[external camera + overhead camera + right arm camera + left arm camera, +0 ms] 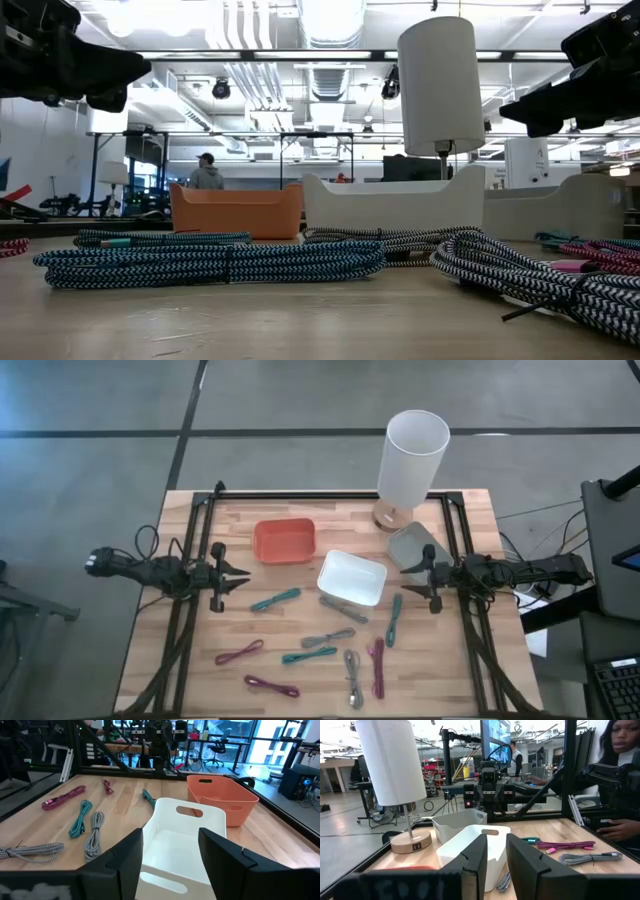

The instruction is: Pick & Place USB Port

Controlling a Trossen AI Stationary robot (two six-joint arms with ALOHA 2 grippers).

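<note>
Nothing placed yet, seemingly: cables [275,600] lying loose across the desk [200,680], white bin [352,577] and orange bin [285,541] apparently empty, left end effector [236,582] and right end effector [410,579] both released, parked at opposite edges.

A wooden worktop [250,630] framed by black rails is seen. On it are set an orange bin [285,541], a white bin [352,577], a grey bin [413,546] and a white lamp [410,465] on a wooden base. Bundled cables in teal [275,600], grey [328,637] and magenta [377,666] are scattered across the near half.
</note>
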